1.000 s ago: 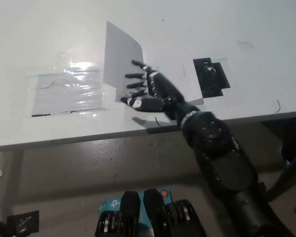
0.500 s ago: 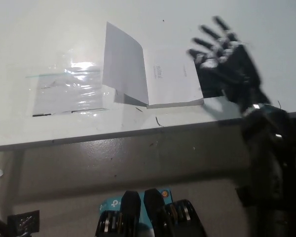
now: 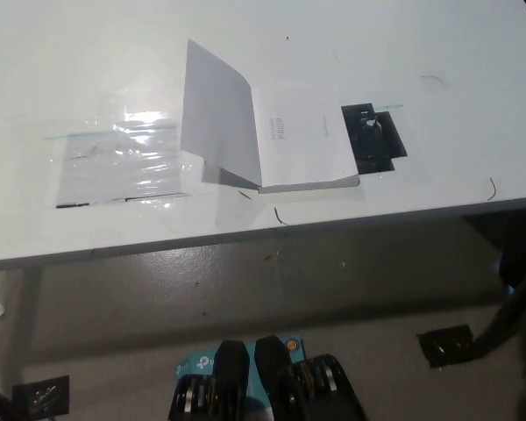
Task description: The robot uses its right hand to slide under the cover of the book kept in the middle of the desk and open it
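We see a thin white paperback book [image 3: 289, 145] lying in the upper middle of the frame, near the front edge of the white desk [image 3: 438, 53]. Its plain white cover [image 3: 217, 118] stands raised, tilted up and leaning toward the left of the frame, hinged along the book's left side. The exposed first page [image 3: 302, 140] lies flat and faces up, with a small block of faint print near its centre that is too small for us to read.

Left of the book, a clear glossy plastic sheet [image 3: 118, 158] lies flat on the desk, catching a bright glare, with a thin green line along its upper edge. Its right end lies just beside the raised cover's lower edge; we cannot tell whether the two touch.

Right of the book, a black rectangular patch [image 3: 374, 138] sits on the desk, just beside the open page's right edge. A few short dark marks show on the desk surface near its front edge and at the far right.

Neither of the robot's hands appears in the frame, so we cannot report whether either is clenched, released or grasping anything.

Below the desk's front edge the grey floor [image 3: 245, 298] fills the lower half of the frame, with a small black square piece [image 3: 445, 344] at the lower right and another [image 3: 40, 395] at the lower left.
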Controlling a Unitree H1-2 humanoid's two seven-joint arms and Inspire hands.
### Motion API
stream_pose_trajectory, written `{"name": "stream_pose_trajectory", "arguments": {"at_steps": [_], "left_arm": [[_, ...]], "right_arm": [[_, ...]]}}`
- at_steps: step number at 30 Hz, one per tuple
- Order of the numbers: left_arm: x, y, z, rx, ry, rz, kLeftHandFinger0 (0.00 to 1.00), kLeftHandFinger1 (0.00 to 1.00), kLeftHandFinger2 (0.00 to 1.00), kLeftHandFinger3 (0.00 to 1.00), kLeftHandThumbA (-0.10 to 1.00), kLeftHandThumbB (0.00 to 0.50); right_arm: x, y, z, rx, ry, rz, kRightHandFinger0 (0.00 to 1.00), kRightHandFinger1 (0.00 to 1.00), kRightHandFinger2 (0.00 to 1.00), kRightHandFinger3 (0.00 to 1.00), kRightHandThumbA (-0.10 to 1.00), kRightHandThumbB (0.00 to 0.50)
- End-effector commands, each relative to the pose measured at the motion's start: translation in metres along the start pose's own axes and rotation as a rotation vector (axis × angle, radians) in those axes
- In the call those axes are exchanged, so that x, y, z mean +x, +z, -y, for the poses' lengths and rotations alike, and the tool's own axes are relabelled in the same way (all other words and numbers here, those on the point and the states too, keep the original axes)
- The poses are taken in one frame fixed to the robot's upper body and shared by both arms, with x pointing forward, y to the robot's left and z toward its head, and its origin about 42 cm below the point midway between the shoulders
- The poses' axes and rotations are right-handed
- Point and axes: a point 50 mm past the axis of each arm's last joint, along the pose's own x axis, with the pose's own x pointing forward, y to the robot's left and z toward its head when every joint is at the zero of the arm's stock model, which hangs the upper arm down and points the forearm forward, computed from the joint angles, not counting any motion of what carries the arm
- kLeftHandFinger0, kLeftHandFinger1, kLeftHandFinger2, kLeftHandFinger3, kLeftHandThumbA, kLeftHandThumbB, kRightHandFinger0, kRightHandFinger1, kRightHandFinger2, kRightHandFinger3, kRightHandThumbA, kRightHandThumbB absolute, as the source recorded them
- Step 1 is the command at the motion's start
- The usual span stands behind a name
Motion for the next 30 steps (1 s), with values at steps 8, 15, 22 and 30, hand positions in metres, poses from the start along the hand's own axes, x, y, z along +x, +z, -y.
{"name": "stream_pose_trajectory", "arguments": {"at_steps": [8,15,22,30], "left_arm": [[0.002,0.005,-0.004,-0.042,-0.018,0.047,0.99,0.94,1.00,0.93,0.51,0.000],[0.000,0.005,-0.001,-0.070,-0.011,0.049,1.00,0.95,1.00,0.99,0.46,0.000],[0.003,0.005,0.000,-0.051,-0.023,0.057,1.00,1.00,1.00,1.00,0.49,0.000],[0.002,0.009,0.004,-0.055,-0.030,0.073,1.00,1.00,1.00,1.00,0.49,0.000]], "right_arm": [[-0.003,-0.009,0.098,0.106,-0.331,0.066,1.00,1.00,1.00,1.00,0.88,0.084],[-0.011,-0.047,0.135,0.212,-0.504,-0.006,0.93,1.00,1.00,1.00,0.89,0.065],[-0.025,-0.095,0.158,0.254,-0.638,-0.117,0.88,0.92,1.00,1.00,0.85,0.127],[-0.048,-0.147,0.161,0.129,-0.640,-0.297,0.80,0.85,0.96,1.00,0.93,0.187]]}}
